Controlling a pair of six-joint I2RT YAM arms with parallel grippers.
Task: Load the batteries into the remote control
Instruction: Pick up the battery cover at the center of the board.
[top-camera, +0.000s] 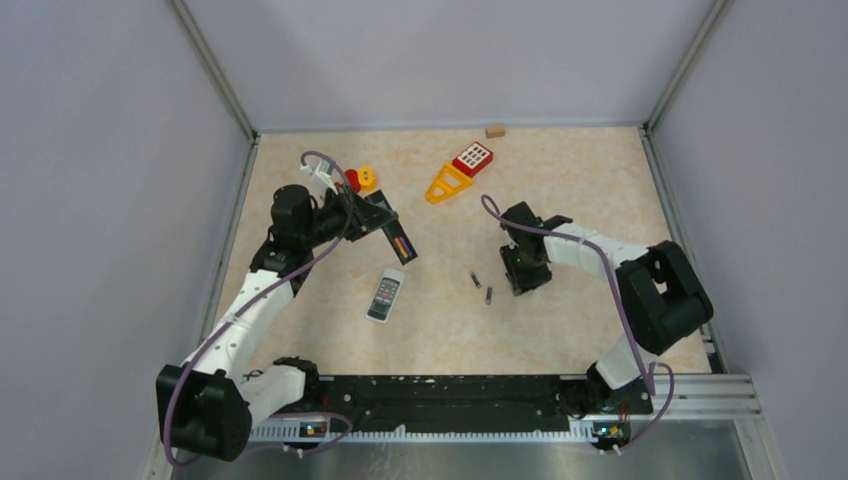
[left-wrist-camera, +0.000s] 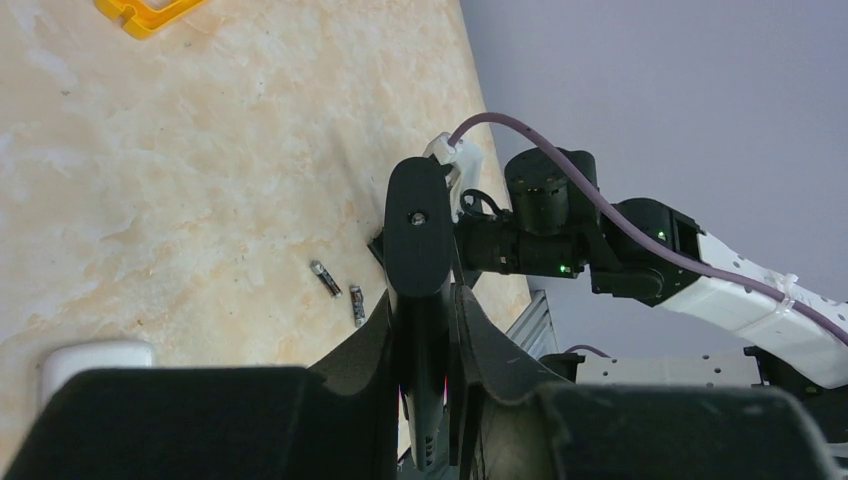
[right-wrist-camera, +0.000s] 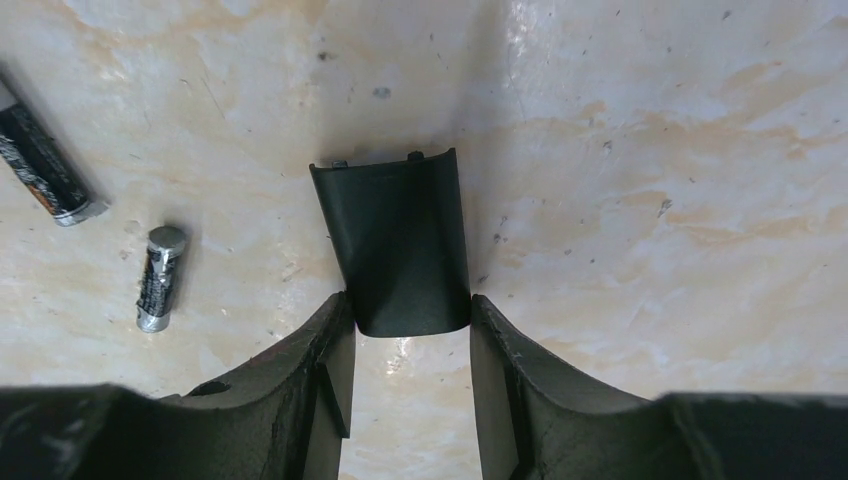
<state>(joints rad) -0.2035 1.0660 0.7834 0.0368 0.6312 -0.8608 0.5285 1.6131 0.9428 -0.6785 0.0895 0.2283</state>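
My left gripper (top-camera: 378, 220) is shut on a black remote control (top-camera: 400, 240), held above the table. An orange-brown strip shows in the remote's open back. In the left wrist view the remote (left-wrist-camera: 420, 240) stands edge-on between my fingers (left-wrist-camera: 425, 300). Two dark batteries (top-camera: 475, 279) (top-camera: 488, 295) lie on the table between the arms, and show again in the right wrist view (right-wrist-camera: 45, 165) (right-wrist-camera: 158, 278). My right gripper (top-camera: 525, 275) is down at the table. Its fingertips (right-wrist-camera: 411, 320) touch both side edges of a black battery cover (right-wrist-camera: 395, 245).
A white remote (top-camera: 385, 297) lies below the held one. At the back lie a red keypad toy (top-camera: 472, 158), a yellow triangle (top-camera: 447, 184), a red and yellow toy (top-camera: 358, 179) and a wooden block (top-camera: 495, 130). Grey walls close in three sides.
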